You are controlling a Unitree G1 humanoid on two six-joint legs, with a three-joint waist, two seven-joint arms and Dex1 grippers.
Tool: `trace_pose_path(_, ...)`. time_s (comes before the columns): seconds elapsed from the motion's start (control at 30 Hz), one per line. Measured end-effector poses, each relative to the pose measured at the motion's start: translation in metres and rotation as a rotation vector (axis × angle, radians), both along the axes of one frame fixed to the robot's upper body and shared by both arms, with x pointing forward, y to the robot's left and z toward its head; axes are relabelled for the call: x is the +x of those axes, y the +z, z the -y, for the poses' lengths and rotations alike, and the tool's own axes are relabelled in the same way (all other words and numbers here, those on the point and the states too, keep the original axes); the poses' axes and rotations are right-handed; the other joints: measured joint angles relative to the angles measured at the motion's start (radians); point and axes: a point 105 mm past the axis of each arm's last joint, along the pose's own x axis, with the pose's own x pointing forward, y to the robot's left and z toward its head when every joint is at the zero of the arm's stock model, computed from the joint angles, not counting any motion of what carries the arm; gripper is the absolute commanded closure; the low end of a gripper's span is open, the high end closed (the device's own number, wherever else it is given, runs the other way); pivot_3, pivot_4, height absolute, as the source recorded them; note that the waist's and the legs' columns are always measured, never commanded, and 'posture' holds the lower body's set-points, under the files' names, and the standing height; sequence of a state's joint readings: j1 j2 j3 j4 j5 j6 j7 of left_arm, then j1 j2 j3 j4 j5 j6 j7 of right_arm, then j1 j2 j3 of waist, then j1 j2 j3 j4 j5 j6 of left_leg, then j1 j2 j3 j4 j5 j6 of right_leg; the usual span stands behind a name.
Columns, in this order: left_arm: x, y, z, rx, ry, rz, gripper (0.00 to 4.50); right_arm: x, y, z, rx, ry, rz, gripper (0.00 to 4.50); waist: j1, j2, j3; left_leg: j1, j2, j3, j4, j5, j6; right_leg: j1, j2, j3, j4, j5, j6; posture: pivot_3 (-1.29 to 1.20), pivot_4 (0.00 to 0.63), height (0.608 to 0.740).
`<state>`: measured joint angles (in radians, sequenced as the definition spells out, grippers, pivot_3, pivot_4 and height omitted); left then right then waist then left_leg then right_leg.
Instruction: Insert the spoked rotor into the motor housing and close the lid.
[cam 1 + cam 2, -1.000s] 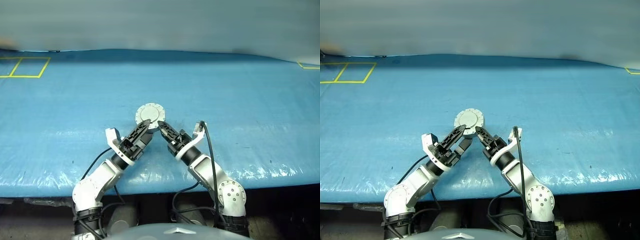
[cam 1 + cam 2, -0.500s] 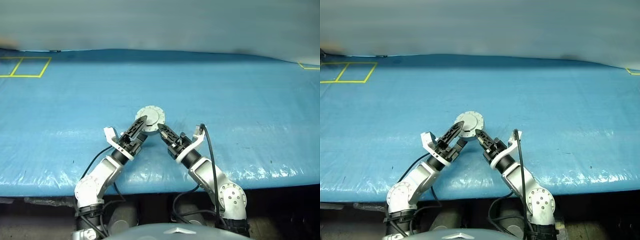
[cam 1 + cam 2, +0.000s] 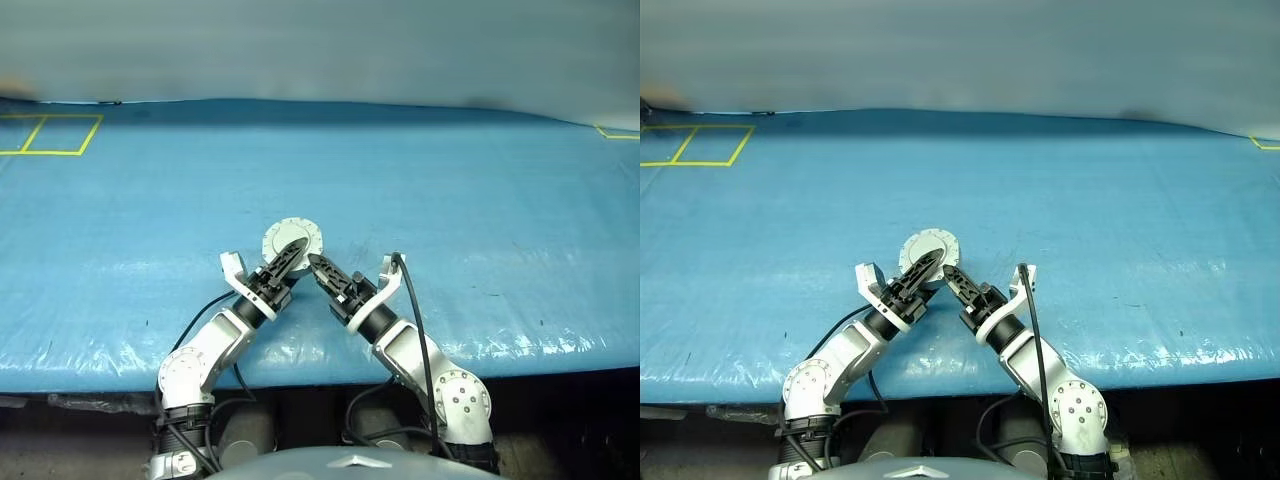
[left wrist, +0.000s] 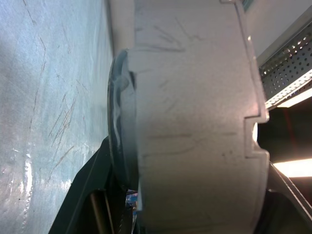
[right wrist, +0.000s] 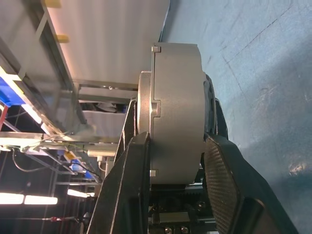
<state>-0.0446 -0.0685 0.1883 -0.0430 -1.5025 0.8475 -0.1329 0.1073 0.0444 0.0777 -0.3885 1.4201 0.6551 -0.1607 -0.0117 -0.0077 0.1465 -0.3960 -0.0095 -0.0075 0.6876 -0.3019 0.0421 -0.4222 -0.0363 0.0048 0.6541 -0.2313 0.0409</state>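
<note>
Motor housing (image 3: pixel 292 241) is held up above blue table (image 3: pixel 480 190), lid (image 3: pixel 929 244) shut on top (round, silver). Left gripper (image 3: pixel 291 251) reaches in from left, one finger (image 4: pixel 87 190) on each side of housing, squeezing it. Right gripper (image 3: pixel 320 267) comes from right, its fingers (image 5: pixel 229 180) closed around housing wall too. Both claws partly open, wide as housing.
</note>
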Motion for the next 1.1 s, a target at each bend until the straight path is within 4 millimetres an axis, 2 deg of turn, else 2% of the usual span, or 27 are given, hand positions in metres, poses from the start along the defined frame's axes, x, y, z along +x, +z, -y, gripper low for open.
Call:
trace_pose_path(0.13,0.011,-0.011,-0.019,0.065,0.120,-0.063,2.12,0.000,0.001,0.022,-0.093,-0.075,0.060,0.95,0.001,0.000,0.000,0.000,0.000,0.001,0.002,-0.002,0.004,0.000,0.000,0.002,0.003,0.000,0.000,0.00,0.150,0.740)
trace_pose_path(0.23,0.023,-0.012,-0.018,0.110,0.133,-0.077,2.12,-0.003,-0.007,0.027,-0.328,-0.053,0.149,0.00,0.007,0.000,0.000,0.000,-0.001,0.000,0.005,-0.002,0.004,0.000,0.001,0.001,0.005,0.000,0.001,0.00,0.150,0.740)
trace_pose_path(0.33,0.045,-0.009,-0.006,0.176,0.120,-0.084,2.12,-0.008,-0.015,0.026,-0.575,-0.012,0.257,0.00,0.010,0.000,0.000,0.000,-0.002,0.001,0.007,0.000,0.005,0.002,0.003,0.002,0.004,0.002,0.003,0.00,0.150,0.740)
trace_pose_path(0.5,0.077,-0.005,0.019,0.281,0.075,-0.077,2.12,-0.009,-0.025,0.027,-0.868,-0.016,0.405,0.00,0.006,-0.001,0.000,0.003,-0.002,0.002,0.009,0.002,0.002,0.005,0.004,0.004,0.003,0.003,0.005,0.00,0.150,0.740)
trace_pose_path(0.6,0.104,-0.008,0.030,0.348,0.076,-0.111,2.12,-0.009,-0.035,0.030,-1.022,-0.029,0.457,0.00,0.005,-0.002,0.001,0.003,-0.003,0.002,0.009,0.003,0.001,0.005,0.006,0.004,0.003,0.004,0.005,0.00,0.150,0.740)
trace_pose_path(0.8,0.146,0.006,0.039,0.451,0.120,-0.095,2.12,-0.009,-0.048,0.032,-1.123,-0.062,0.448,0.00,0.002,-0.004,0.002,0.000,-0.006,0.002,0.008,0.003,0.001,0.001,0.005,0.004,0.003,0.004,0.005,0.00,0.150,0.740)
trace_pose_path(0.93,0.157,0.008,0.040,0.483,0.160,-0.109,2.12,-0.011,-0.052,0.032,-1.137,-0.074,0.435,0.00,0.000,-0.004,0.002,0.000,-0.005,0.002,0.004,0.003,0.002,-0.001,0.001,0.004,0.003,0.004,0.005,0.00,0.150,0.740)
trace_pose_path(1.1,0.158,-0.007,0.031,0.525,0.209,-0.175,2.12,-0.012,-0.052,0.031,-1.148,-0.081,0.435,0.00,0.001,-0.004,0.002,-0.001,-0.005,0.003,0.004,0.003,0.001,-0.004,0.000,0.004,0.004,0.004,0.005,0.00,0.150,0.740)
